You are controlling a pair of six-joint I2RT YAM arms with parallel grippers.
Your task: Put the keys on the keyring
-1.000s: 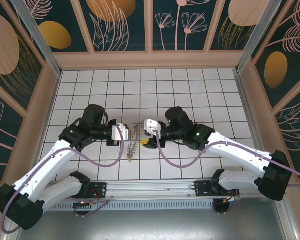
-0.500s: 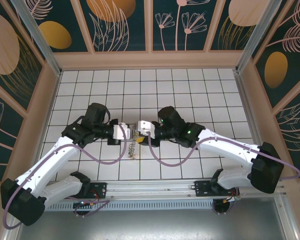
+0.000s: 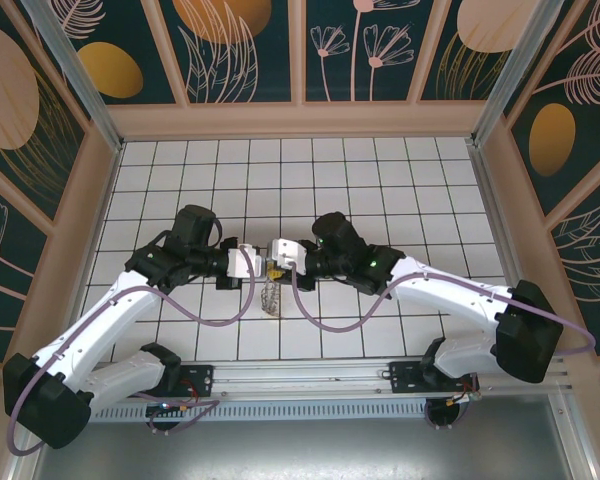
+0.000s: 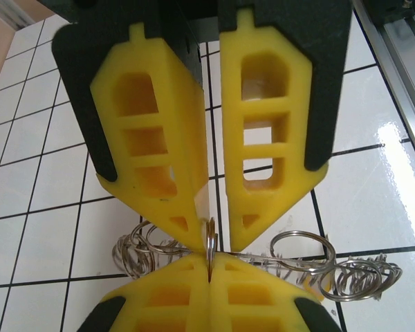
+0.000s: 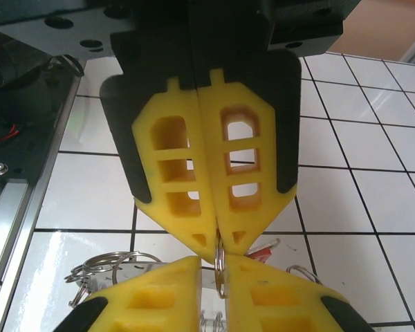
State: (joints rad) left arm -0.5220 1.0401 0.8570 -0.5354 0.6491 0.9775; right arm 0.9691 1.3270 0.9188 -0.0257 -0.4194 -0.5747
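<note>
The keyring stands edge-on, its thin rim between two tools. The left tool clenches it and the right tool is closing on it, tips almost meeting.

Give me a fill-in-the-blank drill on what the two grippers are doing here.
The left gripper and the right gripper meet tip to ___.
The left jaws are shut, and the right jaws closing, on one flat grey metal keyring, seen ___-on by the wrist cameras.
The fingers of both grippers are coloured ___.
Missing words: tip; edge; yellow.
</note>
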